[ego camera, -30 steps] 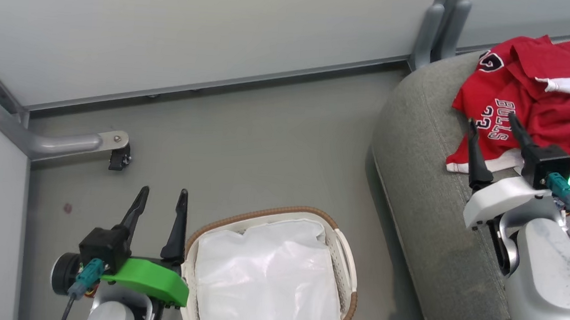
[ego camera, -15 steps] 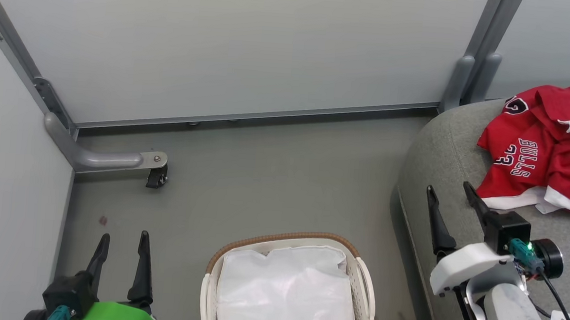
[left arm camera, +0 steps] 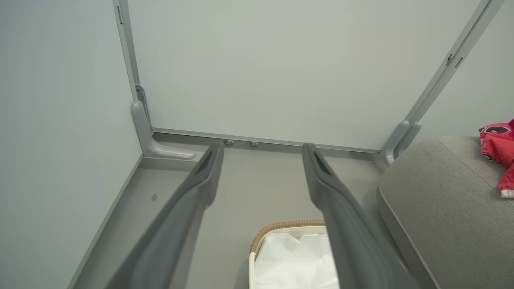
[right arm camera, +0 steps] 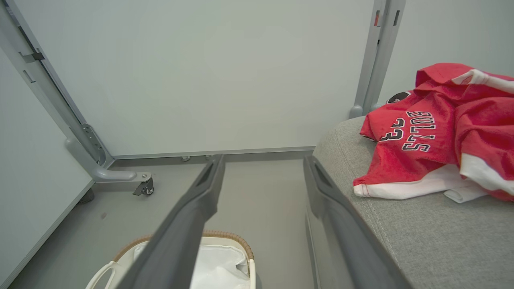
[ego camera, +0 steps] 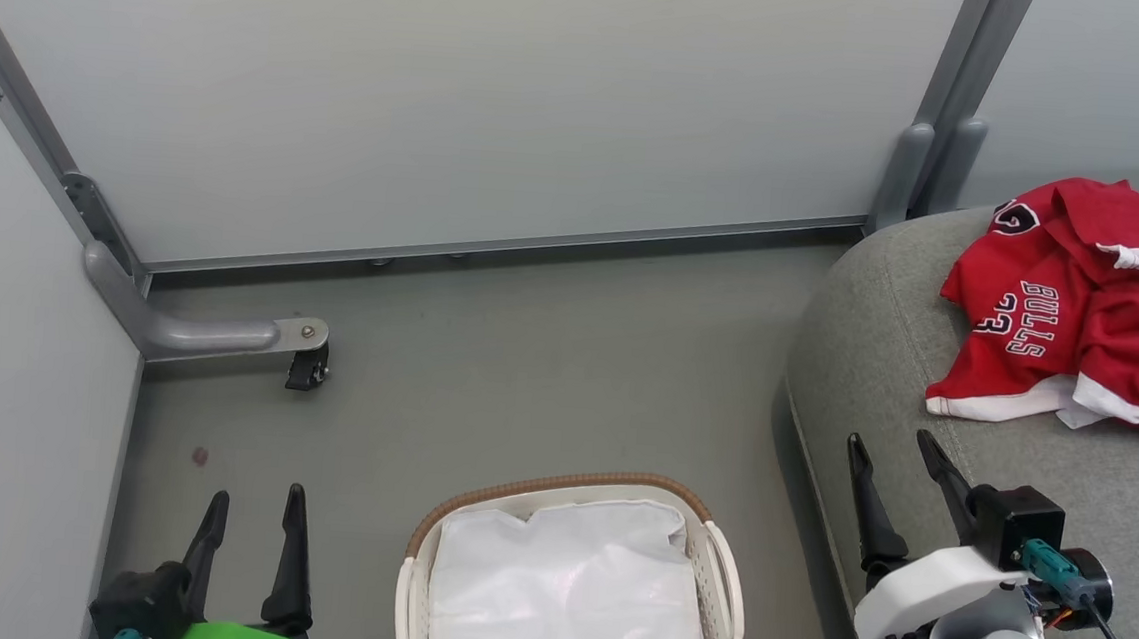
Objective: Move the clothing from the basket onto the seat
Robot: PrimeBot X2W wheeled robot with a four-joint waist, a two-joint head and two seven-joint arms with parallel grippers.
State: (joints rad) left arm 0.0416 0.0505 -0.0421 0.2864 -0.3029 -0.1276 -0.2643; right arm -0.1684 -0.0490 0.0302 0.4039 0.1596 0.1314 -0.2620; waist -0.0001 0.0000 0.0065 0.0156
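Grey floor (ego camera: 547, 358); pale wall panels (ego camera: 465, 92); caster (ego camera: 306, 373) near left corner.

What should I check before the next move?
1. Clothing lies on seat: ok.
2. Basket shows no red, just the liner: ok.
3. Left gripper open, holding nothing: ok.
4. Right gripper open, apart from the clothing: ok.
5. Nothing hidden under the liner: cannot tell.
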